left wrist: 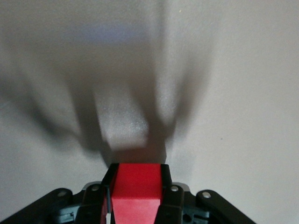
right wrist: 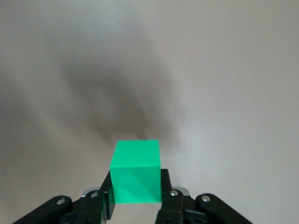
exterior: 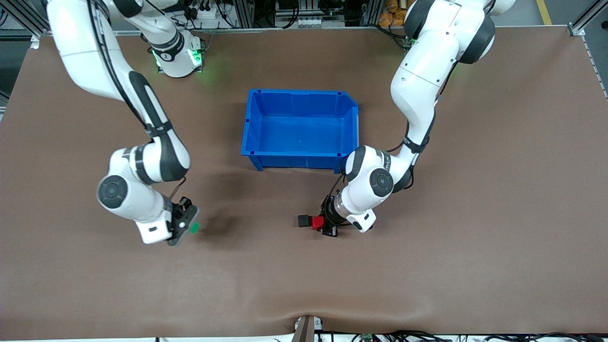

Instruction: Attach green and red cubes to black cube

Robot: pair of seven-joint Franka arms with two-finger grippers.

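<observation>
So the left gripper (exterior: 327, 227) is pinching the red cube (exterior: 317, 222) between its fingers (left wrist: 166, 186), over the brown table (exterior: 427, 266) a bit nearer the front camera than the blue bin (exterior: 300, 128). In the front view the black cube (exterior: 303, 221) sits right against the red one, on the side toward the right arm's end; looks like they're touching. Can't make out the black cube in the left wrist view though, just red cube and shadow.

The right gripper (exterior: 189, 227) is clamped on the green cube (exterior: 194, 228), which pokes out past the fingertips (right wrist: 164, 179). It's over bare table toward the right arm's end, well apart from the other two cubes.
</observation>
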